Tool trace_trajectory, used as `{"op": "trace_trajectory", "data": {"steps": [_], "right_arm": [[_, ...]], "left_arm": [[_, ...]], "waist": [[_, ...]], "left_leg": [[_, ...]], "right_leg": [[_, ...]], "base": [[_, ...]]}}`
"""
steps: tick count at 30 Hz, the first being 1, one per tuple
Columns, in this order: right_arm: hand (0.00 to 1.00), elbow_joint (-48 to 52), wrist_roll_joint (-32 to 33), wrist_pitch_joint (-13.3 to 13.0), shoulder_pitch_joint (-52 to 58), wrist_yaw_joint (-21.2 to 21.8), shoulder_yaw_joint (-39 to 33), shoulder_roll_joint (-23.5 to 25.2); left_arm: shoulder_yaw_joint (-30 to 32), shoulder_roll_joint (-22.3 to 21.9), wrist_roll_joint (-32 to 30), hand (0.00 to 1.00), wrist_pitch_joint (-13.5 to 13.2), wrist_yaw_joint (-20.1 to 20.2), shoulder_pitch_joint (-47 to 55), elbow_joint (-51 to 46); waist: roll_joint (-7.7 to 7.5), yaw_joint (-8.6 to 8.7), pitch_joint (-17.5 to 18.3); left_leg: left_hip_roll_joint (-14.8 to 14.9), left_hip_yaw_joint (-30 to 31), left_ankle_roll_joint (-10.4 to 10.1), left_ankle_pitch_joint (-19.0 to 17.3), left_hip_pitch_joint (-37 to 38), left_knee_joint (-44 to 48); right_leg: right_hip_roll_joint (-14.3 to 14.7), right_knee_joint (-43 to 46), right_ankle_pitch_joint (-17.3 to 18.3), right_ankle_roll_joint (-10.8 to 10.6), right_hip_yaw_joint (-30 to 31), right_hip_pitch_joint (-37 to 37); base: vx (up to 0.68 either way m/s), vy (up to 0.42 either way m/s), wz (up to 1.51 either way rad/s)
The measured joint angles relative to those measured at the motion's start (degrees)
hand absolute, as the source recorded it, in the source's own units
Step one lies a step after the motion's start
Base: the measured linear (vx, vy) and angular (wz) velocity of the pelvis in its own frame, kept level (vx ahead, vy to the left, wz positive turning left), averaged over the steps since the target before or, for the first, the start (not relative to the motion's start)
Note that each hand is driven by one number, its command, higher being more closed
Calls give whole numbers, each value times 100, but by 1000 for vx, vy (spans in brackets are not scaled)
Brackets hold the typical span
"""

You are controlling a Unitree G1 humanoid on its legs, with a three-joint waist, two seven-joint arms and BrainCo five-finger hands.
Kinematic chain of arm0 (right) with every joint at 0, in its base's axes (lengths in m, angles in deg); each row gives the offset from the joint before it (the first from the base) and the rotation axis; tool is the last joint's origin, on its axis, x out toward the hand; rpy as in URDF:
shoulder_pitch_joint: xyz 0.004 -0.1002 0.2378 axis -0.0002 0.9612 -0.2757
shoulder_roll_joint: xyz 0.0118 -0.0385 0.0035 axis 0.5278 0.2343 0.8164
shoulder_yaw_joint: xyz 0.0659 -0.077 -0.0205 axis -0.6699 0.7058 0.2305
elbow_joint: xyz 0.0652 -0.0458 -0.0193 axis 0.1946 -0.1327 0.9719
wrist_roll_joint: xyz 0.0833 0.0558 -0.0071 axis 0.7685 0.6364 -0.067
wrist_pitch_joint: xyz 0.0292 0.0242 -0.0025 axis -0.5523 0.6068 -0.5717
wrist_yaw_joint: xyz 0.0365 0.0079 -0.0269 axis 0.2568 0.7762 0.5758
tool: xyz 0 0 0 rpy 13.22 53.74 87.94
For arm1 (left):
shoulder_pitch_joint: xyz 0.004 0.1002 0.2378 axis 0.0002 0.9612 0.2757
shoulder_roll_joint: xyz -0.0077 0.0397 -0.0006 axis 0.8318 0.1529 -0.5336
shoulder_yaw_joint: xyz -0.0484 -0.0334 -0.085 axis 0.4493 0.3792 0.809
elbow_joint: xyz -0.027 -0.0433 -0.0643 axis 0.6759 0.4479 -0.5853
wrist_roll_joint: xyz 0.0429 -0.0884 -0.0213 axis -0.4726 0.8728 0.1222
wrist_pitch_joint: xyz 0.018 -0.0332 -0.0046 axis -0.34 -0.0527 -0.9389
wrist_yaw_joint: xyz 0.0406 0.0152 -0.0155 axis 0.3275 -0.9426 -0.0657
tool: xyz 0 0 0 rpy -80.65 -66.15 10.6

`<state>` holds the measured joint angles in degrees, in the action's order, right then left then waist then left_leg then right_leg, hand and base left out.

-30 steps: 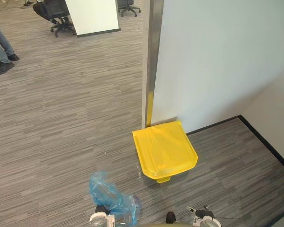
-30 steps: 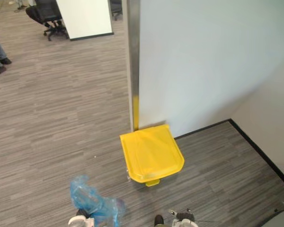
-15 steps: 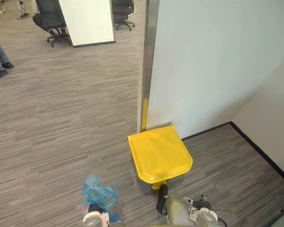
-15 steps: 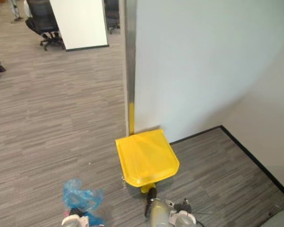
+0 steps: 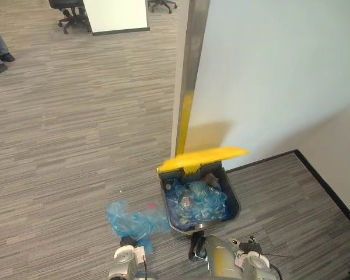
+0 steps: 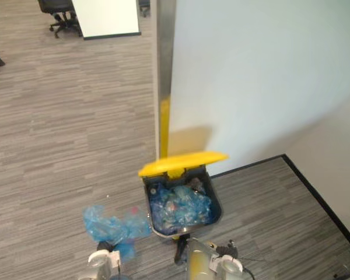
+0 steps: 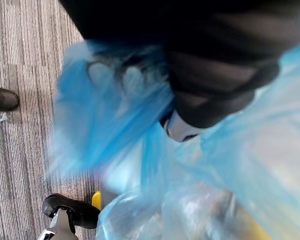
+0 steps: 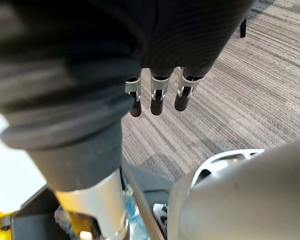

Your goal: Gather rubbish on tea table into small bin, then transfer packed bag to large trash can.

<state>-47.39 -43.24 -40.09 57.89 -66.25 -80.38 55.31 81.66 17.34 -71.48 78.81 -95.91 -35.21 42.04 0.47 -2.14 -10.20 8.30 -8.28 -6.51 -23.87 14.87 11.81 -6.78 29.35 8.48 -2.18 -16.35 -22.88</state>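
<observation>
Left wrist view: fingers (image 7: 134,80) seemingly clutching bag (image 7: 115,150).

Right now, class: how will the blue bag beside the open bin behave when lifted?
Probably floppy: the blue bag is thin, crumpled film, bulging unevenly. Likely light for its size, as the film is see-through and loosely filled. It shouldn't roll; expect it to slump.

The right hand (image 8: 158,95) has silver, dark-tipped fingers.

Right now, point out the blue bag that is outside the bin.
The bag in the left hand, beside the open bin; the other bags lie inside it.
</observation>
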Motion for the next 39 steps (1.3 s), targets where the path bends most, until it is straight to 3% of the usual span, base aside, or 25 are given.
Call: {"op": "trace_trajectory", "data": {"steps": [6, 8, 11, 14, 21, 24, 27, 30, 39], "right_arm": [[0, -47, -5, 30, -377, 11, 540, -106], [0, -39, -5, 28, -700, 6, 782, -137], [0, 229, -2, -3, -1116, -16, 967, -286], [0, 405, 5, -67, -1616, -87, 1061, -499], [0, 604, 36, -67, -2485, -255, 1065, -859], [0, 614, 147, -37, -2790, -364, 1059, -1013], [0, 613, 255, -35, -3066, -423, 1056, -1161], [0, 613, 258, -34, -3393, -438, 1069, -1255], [0, 232, 375, -25, -4189, -441, 1165, -1558]], "left_arm": [[-438, 13, 15, 100, 0, 1, 0, -3], [-584, 96, 56, 100, 1, -2, 13, -2], [-835, 237, 125, 100, -4, -12, 1, -150], [-1004, 368, 140, 100, -59, -18, 128, -567], [-1570, 686, 351, 100, -185, -16, 195, -1501], [-1803, 762, 506, 100, -240, -11, 281, -1842], [-1997, 782, 577, 100, -261, -6, 325, -2118], [-2248, 808, 680, 100, -277, 17, 435, -2439], [-3202, 855, 1082, 100, -335, 240, 603, -3817]], "waist": [[83, 1, 197], [114, -10, 259], [73, 26, 287], [47, -13, 301], [11, -14, 282], [-8, -9, 267], [-79, 11, 164], [-104, -11, -6], [-2, 14, -282]], "left_leg": [[-90, 596, -141, 742, -142, -511], [-78, 785, -229, 851, -298, -606], [-81, 1054, -337, 1086, -538, -721], [-67, 1057, -362, 1208, -701, -755], [-64, 1105, -349, 1204, -1242, -669], [-20, 1103, -57, 1025, -1383, -446], [-6, 1109, 34, 824, -1489, -242], [0, 1117, 15, 500, -1501, -87], [15, 1115, -80, 536, -1491, -60]], "right_leg": [[-131, -112, 105, -38, -88, -116], [-132, -163, 88, -19, -74, -237], [-97, -297, 86, -23, 472, -338], [-89, -581, -82, -36, 445, -344], [-35, -1441, -771, -101, 409, -370], [11, -1661, -977, -180, 360, -280], [19, -1784, -1111, -214, 295, -181], [93, -1827, -1169, -318, 426, -173], [295, -2061, -1342, -257, 747, -105]], "base": [[184, -37, 21], [170, -80, 13], [114, -13, 51], [41, -22, 16], [-42, 29, 7], [-64, 18, 8], [-128, 15, 12], [-174, 7, -9], [-40, -19, -5]]}}
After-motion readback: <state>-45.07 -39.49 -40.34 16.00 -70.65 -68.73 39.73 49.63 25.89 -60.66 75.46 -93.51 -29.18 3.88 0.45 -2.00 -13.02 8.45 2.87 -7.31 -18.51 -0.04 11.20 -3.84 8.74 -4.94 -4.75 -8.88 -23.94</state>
